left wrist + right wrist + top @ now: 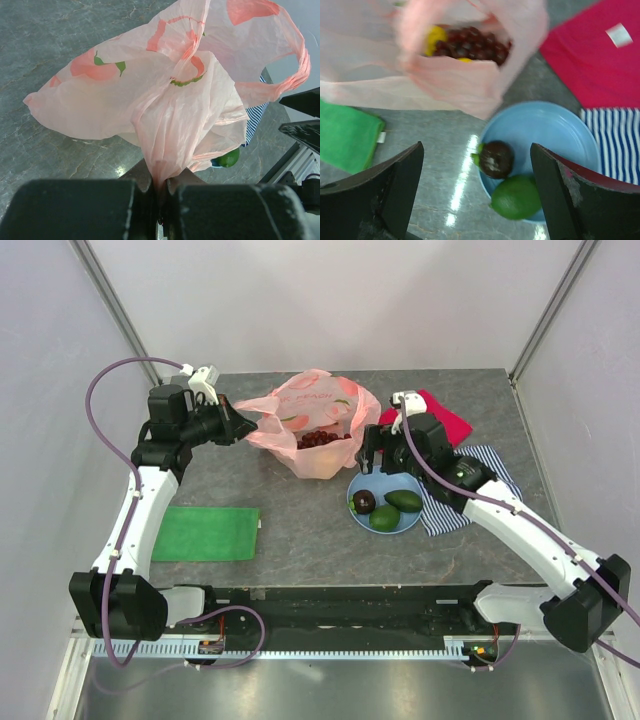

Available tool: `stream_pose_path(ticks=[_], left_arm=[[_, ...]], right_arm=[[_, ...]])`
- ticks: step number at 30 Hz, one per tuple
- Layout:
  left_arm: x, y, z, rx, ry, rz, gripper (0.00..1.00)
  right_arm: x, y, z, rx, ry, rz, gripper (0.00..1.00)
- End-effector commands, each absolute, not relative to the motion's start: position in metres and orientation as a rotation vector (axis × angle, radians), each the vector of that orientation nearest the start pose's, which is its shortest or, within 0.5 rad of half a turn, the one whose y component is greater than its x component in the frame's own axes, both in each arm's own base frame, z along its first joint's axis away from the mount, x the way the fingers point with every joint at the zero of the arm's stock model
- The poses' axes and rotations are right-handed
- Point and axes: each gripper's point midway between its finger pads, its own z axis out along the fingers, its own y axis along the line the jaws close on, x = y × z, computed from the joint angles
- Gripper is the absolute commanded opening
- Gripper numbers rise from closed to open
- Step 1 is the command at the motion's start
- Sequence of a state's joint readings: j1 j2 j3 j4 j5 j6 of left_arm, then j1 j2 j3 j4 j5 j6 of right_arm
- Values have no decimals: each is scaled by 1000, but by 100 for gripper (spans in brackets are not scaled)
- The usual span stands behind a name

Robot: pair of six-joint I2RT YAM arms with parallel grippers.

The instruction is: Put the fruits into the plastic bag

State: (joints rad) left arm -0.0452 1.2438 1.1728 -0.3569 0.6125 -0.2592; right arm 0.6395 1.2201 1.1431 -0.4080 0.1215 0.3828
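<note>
Our left end effector (pixel 161 184) clamps the plastic bag (pixel 165 100) by its rim to prop it open; our right end effector (pixel 476 150) hangs spread and empty above the plate (pixel 545 125).

Grey table (pixel 300 510): green cloth (pixel 205 533), plastic bag (pixel 320 415), red cloth (pixel 450 422), striped cloth (pixel 440 517), blue plate (pixel 368 486)

1. From above, the light is bright, even and diffuse. My arms cast only faint, soft shadows on the grey marbled tabletop (pixel 300 510), and that picture is sharp.
2. The brushed metal strip (pixel 300 680) at the near edge carries a pale sheen.
3. In my left wrist view, the thin translucent pink plastic bag (pixel 100 100) glows with light passing through it. A small white glare spot sits on the tabletop below.
4. My left gripper (pixel 161 200) is dark, close and out of focus.
5. My right wrist view is soft throughout: the bag is smeared, and a white glare streak lies beside the pale blue round plate (pixel 555 130).
6. My right gripper (pixel 476 160) shows as two dark, nearly featureless shapes.
</note>
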Motion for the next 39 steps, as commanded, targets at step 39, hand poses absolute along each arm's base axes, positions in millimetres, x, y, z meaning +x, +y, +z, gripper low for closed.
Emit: stream_pose_path(ticks=[39], left_arm=[[359,-126,287,197,1968,-812,2]], right_arm=[[299,238,73,-201,2524,245,87]])
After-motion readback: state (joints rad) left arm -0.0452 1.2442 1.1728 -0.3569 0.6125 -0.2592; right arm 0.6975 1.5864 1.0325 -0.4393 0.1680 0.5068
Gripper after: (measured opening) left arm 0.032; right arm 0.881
